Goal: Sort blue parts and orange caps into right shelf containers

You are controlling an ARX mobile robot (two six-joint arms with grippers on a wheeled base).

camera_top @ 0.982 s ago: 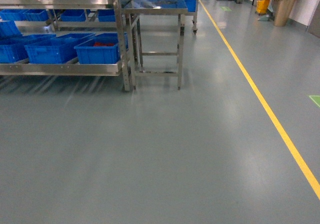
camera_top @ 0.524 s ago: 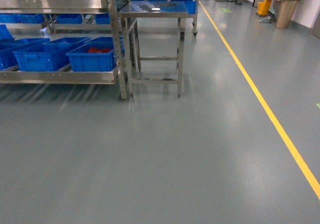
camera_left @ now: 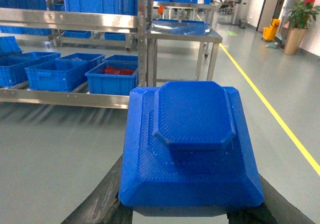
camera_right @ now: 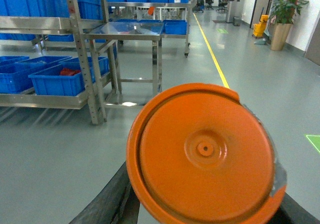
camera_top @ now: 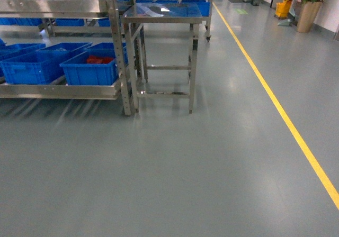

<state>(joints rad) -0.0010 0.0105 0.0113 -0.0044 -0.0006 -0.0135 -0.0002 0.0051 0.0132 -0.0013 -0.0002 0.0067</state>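
Nearest the left wrist camera, a blue part (camera_left: 192,144) fills the lower half of the view. It is a bright blue, stepped, roughly square block with clipped corners and a fine ribbed surface, wider at the base than at the raised top. It sits clasped in the left hand (camera_left: 185,215), whose dark fingers show only at the bottom corners.

Nearest the right wrist camera, an orange cap (camera_right: 205,151) faces the lens end-on: a round orange disc with a raised rim and a small centre dimple. The right hand (camera_right: 200,219) grasps it from below, mostly hidden behind it.

Neither hand appears in the head view, which shows bare grey floor close by.

Farther on, ahead and to the left, a steel shelf (camera_top: 63,89) holds the blue containers (camera_top: 90,70) on its low tier; the one nearest the shelf's right post has red items inside. A steel counter (camera_top: 164,17) stands just right of the shelf. A yellow floor line (camera_top: 275,110) runs away on the right.

Judging from this, the containers lie forward-left of both hands and well apart, with the left arm the nearer one.
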